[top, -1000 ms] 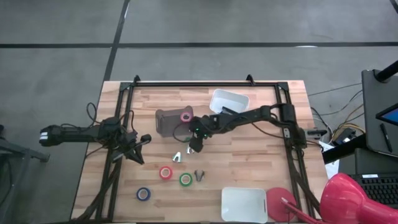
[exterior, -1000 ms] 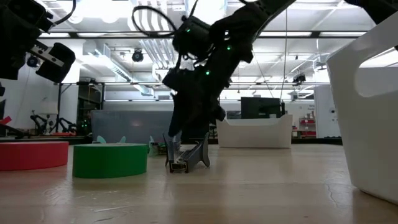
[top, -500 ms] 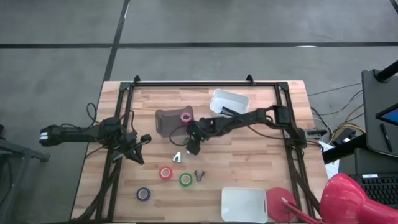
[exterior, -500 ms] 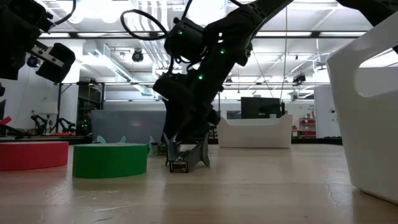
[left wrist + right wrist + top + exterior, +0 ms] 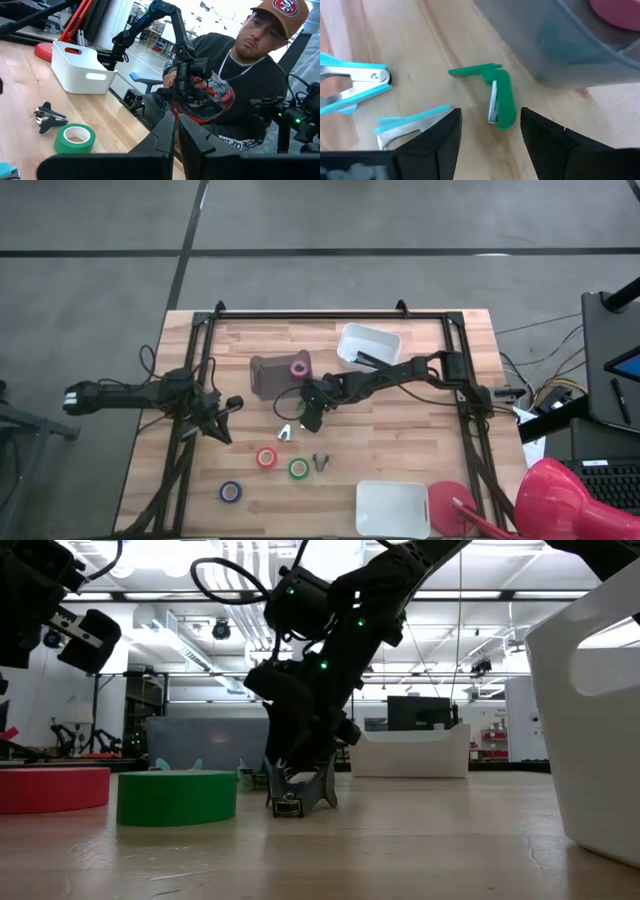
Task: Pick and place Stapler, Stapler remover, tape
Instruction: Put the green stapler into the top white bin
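Your right gripper [image 5: 487, 131] hangs with its jaws apart, the green stapler lying on the wood just ahead of the gap, likely so the fingers can straddle it. A teal staple remover [image 5: 412, 125] lies beside one finger. Your left gripper [image 5: 176, 131] waits off to the side, jaws seemingly together.
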Available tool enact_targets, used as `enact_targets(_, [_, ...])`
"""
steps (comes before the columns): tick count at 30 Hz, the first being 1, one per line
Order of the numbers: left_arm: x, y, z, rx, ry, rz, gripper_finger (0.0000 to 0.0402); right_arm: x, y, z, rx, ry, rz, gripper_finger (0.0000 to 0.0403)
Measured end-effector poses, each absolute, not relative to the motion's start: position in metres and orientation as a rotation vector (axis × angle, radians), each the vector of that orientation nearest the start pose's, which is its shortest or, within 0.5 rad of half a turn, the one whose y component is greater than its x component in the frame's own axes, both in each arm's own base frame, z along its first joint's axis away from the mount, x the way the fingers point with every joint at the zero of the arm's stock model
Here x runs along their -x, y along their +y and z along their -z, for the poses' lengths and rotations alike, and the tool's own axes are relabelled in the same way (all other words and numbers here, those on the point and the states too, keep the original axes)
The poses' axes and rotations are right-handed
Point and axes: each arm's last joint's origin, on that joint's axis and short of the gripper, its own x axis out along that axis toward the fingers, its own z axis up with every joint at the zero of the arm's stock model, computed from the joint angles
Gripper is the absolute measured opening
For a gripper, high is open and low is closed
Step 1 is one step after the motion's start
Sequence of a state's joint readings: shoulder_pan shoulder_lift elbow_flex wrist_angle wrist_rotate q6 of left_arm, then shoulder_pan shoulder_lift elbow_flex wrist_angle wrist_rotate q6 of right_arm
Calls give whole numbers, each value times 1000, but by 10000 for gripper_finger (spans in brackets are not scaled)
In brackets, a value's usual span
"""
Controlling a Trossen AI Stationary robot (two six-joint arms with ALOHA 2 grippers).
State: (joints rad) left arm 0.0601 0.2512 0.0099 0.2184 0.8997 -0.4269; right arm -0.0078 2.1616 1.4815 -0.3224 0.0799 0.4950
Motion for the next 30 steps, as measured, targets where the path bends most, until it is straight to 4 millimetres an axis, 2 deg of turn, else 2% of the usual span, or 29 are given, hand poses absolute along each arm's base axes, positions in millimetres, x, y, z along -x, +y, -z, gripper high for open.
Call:
enact_targets(11, [-103, -16, -167, 412, 200, 822, 23, -445, -9, -130, -439, 959, 345, 182])
enact_targets(26, [-103, -16, -167, 413, 200, 822, 23, -445, -12, -128, -396, 959, 325, 51])
enact_targets(30, [-103, -16, -167, 412, 200, 822, 23, -445, -11, -128, -377, 961, 313, 33])
